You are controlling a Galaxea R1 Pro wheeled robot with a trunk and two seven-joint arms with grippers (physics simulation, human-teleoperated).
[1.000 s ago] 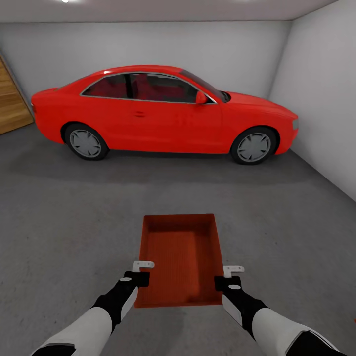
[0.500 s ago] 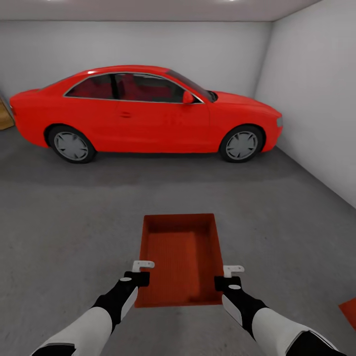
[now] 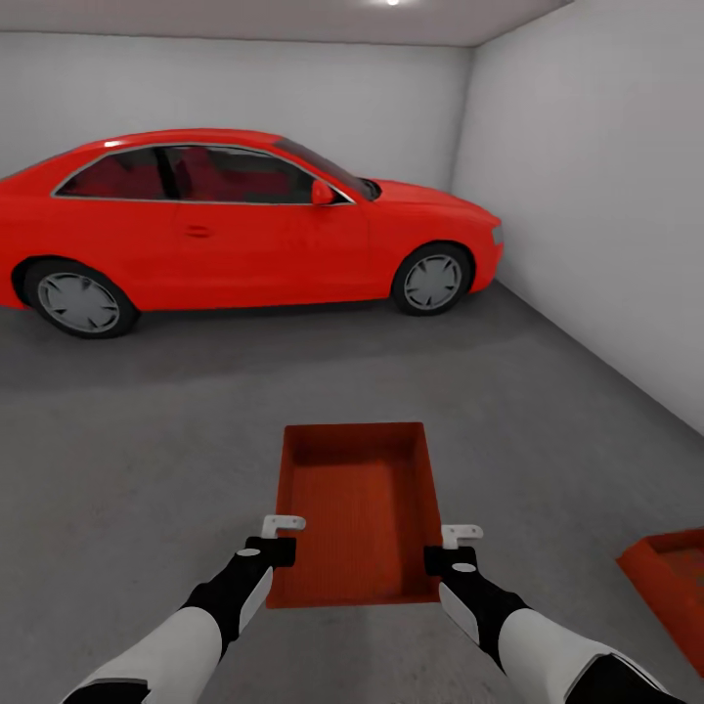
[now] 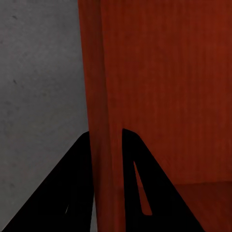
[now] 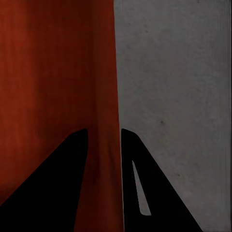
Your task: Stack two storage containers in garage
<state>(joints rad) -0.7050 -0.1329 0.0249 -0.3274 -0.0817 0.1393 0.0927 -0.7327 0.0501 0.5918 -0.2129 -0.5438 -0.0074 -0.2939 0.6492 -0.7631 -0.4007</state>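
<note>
I hold an orange-red storage container (image 3: 354, 508) level in front of me, above the dark grey garage floor (image 3: 147, 460). My left gripper (image 3: 278, 540) is shut on its left wall (image 4: 99, 121), and my right gripper (image 3: 446, 550) is shut on its right wall (image 5: 104, 121). In both wrist views a black finger sits on each side of the thin wall. A second storage container (image 3: 675, 582) rests on the floor at the lower right, cut off by the picture's edge.
A red car (image 3: 225, 220) stands side-on across the far part of the garage. A white-grey wall (image 3: 596, 196) runs along the right, another closes the back. Open concrete lies between me and the car.
The whole view has swung to the right: the car slid left and the second container on the floor came further into sight. The held container and both grippers keep their places.
</note>
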